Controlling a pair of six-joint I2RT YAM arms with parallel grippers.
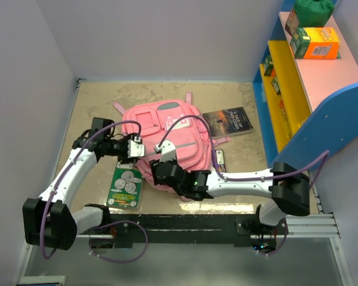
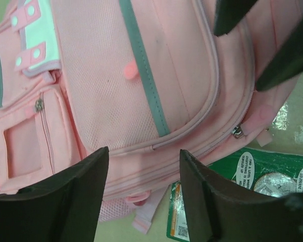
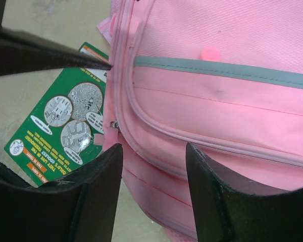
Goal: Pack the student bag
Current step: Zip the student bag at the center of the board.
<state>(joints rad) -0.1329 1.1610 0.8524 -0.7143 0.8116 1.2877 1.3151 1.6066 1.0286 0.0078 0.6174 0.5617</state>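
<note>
The left gripper [image 2: 144,164] and the right gripper [image 3: 154,151], each with jaws parted on nothing, hover side by side above the near-left edge of the student bag [image 1: 173,128] lying beneath them, a green card [image 1: 125,186] just nearer, open table [image 1: 95,101] to their left, both arms bent inward.

Overhead camera looks down — close wrist views share the student bag [image 1: 152,122].

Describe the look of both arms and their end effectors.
The left arm and right arm have white links, black joints and looping purple cables. The left end effector and right end effector have broad black fingers.
</note>
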